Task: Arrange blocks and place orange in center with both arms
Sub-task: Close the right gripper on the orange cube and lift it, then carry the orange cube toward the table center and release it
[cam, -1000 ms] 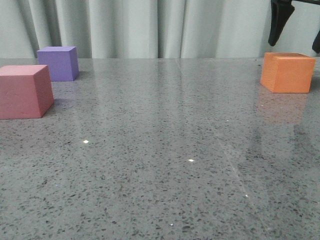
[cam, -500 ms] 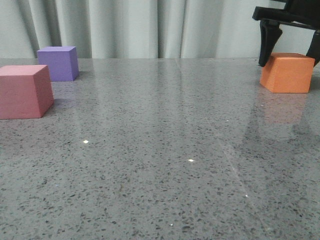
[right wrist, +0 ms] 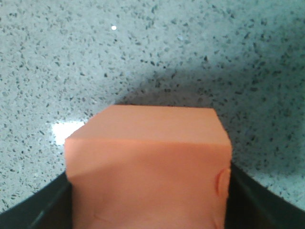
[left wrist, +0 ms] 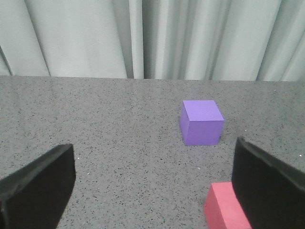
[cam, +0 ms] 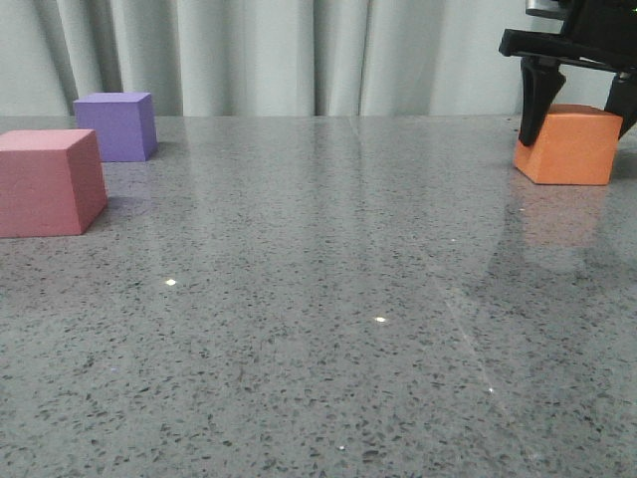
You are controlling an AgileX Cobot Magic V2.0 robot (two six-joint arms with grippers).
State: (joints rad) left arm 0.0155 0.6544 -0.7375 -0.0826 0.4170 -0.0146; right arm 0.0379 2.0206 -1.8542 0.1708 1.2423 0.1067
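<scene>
The orange (cam: 567, 147) cube sits at the far right of the table, and in the right wrist view the orange (right wrist: 147, 143) fills the space between the dark fingers. My right gripper (cam: 582, 110) is shut on it; one finger dents its side. The pink block (cam: 48, 184) stands at the left edge, with the purple block (cam: 117, 125) just behind it. My left gripper (left wrist: 152, 186) is open and holds nothing. From the left wrist the purple block (left wrist: 202, 122) lies ahead, and the pink block (left wrist: 223, 210) is close to one finger. The left arm is outside the front view.
A grey speckled table (cam: 328, 299) stretches between the left pair of blocks and the orange cube. A pale pleated curtain (cam: 299, 50) hangs along the table's far edge.
The right gripper came down from above the orange cube, its fingers dropped on either side and closed on it. The cube shifted slightly left. The pink and purple blocks stayed put.
</scene>
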